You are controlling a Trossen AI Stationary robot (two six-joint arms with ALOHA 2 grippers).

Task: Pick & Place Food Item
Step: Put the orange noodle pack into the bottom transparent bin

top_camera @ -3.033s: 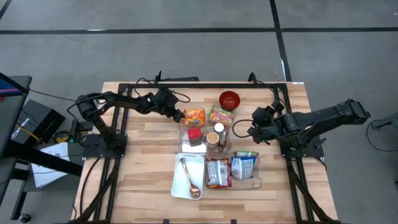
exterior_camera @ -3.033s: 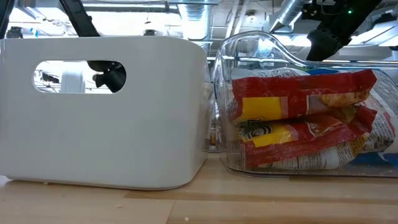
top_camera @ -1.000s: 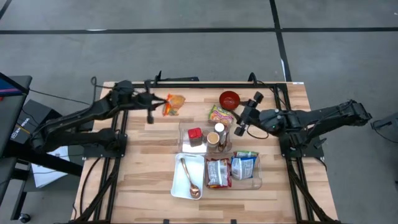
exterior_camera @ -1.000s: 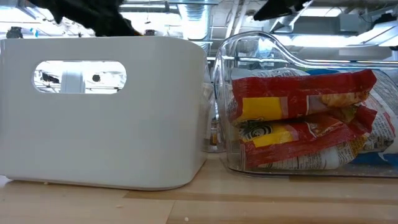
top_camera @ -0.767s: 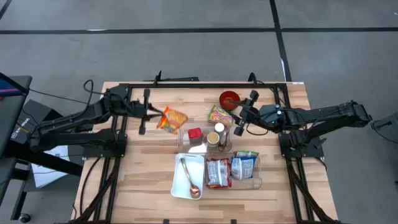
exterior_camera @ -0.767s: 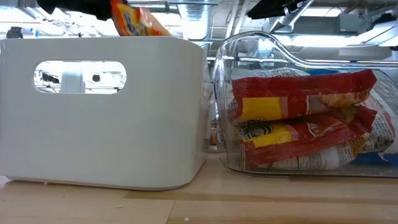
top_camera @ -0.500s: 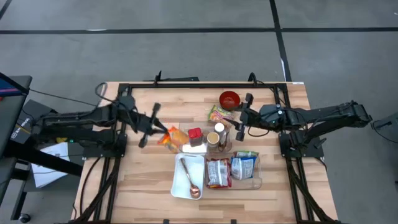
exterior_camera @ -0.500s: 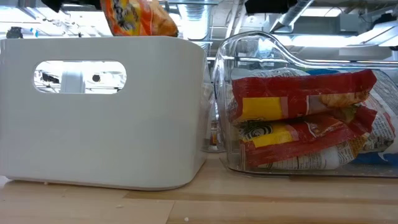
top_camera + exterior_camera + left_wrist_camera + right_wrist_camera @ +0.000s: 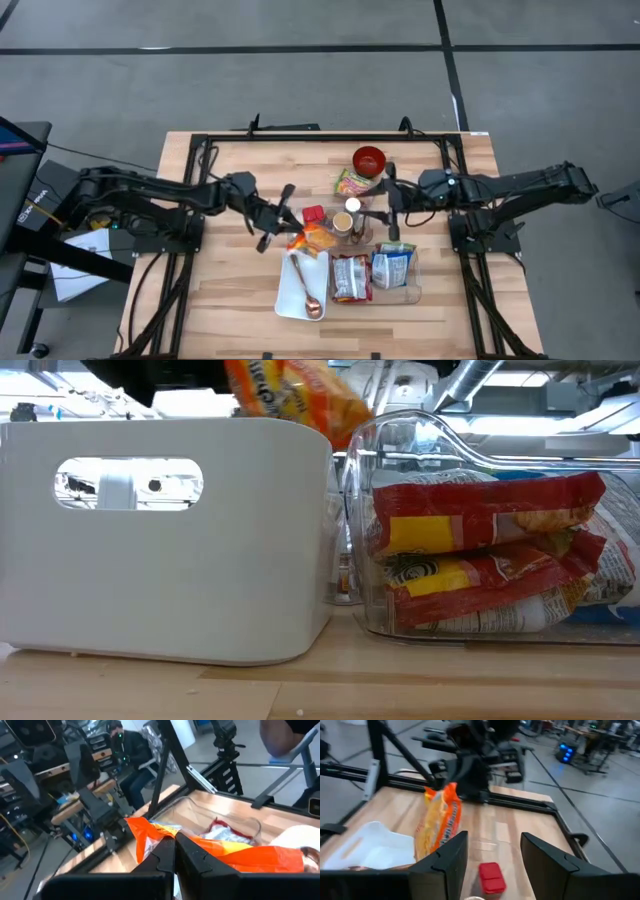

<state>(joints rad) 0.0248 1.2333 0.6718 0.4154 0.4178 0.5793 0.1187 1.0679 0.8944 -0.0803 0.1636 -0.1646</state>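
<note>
An orange snack bag (image 9: pixel 314 240) hangs in the air over the far end of the white tray (image 9: pixel 322 300), with my left gripper (image 9: pixel 293 226) shut on it. In the low view the bag (image 9: pixel 285 395) shows above the white tray's wall (image 9: pixel 165 535). In the right wrist view the bag (image 9: pixel 440 822) hangs upright. My right gripper (image 9: pixel 380 205) stands open at the centre right, facing the bag, with nothing between its fingers (image 9: pixel 440 865). My left gripper pinches the bag's top edge (image 9: pixel 150 836) between its two shut fingers (image 9: pixel 192 855). The fingers come nearly level from the table's left side. The bag hangs below them, lifted clear of the tray and the table.
A spoon (image 9: pixel 305 285) lies in the white tray. Beside it a clear bin (image 9: pixel 412 292) holds red and blue packets. A clear box with a red-lidded item (image 9: pixel 314 214) and jars (image 9: pixel 347 222) sits behind. A green packet (image 9: pixel 352 183) and red bowl (image 9: pixel 369 158) lie at the far side.
My left gripper has swung from the table's far left toward the centre and the near edge, and upward, carrying the orange bag clear of the table to above the white tray. My right gripper has turned its wrist about while moving up and toward the centre.
</note>
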